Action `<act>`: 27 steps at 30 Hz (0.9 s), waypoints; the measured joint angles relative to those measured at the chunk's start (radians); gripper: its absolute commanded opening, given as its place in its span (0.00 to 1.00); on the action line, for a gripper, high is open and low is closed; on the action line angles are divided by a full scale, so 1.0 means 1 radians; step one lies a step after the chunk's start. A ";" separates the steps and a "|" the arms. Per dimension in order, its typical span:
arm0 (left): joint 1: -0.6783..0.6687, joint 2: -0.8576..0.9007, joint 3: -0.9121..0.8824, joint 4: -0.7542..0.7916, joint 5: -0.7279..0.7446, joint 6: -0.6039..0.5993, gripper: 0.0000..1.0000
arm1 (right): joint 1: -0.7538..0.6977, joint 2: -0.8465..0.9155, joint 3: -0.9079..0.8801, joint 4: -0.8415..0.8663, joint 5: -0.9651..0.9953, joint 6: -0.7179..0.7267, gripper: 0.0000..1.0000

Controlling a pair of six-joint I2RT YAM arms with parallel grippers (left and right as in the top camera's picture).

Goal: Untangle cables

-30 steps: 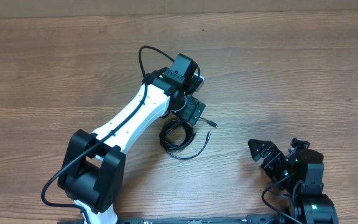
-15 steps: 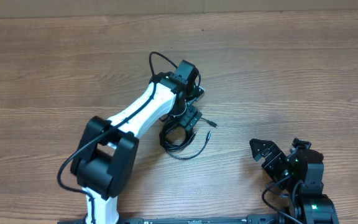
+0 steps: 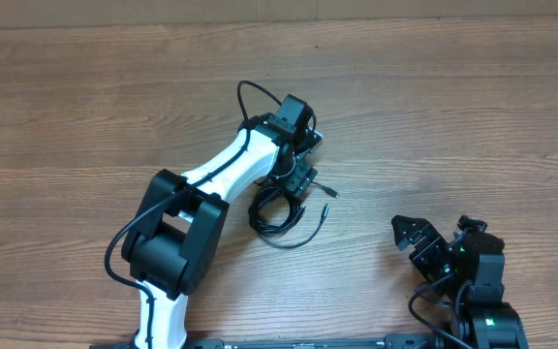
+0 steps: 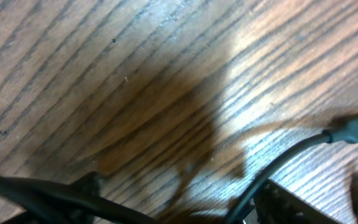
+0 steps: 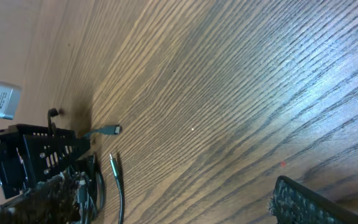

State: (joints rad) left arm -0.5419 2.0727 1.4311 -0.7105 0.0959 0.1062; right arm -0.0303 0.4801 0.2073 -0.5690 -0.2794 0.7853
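A black cable bundle [image 3: 273, 213] lies coiled at the table's middle. One loose end with a plug [image 3: 329, 192] points right, and another thin end [image 3: 320, 218] curls beside it. My left gripper [image 3: 300, 180] is down at the top of the bundle. In the left wrist view its fingers [image 4: 179, 211] stand apart close above the wood, with a black cable [image 4: 284, 158] running by the right finger to the plug [image 4: 355, 128]. My right gripper [image 3: 413, 240] is open and empty, near the front right. The right wrist view shows the bundle [image 5: 73, 193] and plug [image 5: 110, 129] far off.
The wooden table [image 3: 473, 116] stretches wide on all sides of the bundle. The left arm's white links [image 3: 226, 170] slant from the front left toward the bundle. The right arm's base [image 3: 482, 291] sits at the front right edge.
The left arm's lower links have swung right and drawn in toward the bundle, and its gripper has come down lower over the cables. The bundle and the right arm have not moved.
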 measured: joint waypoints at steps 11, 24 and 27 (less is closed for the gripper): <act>0.000 0.000 0.000 -0.026 0.001 -0.029 0.04 | 0.000 0.024 0.000 0.000 -0.001 0.000 1.00; 0.000 0.000 0.082 -0.147 0.000 -0.396 0.04 | 0.000 0.024 0.000 -0.012 -0.099 0.000 1.00; 0.000 0.000 0.093 -0.192 0.000 -0.579 0.04 | 0.000 0.024 0.000 -0.013 -0.132 0.000 1.00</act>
State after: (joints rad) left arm -0.5419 2.0727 1.5242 -0.9028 0.0959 -0.4725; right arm -0.0303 0.5041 0.2073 -0.5816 -0.4110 0.7853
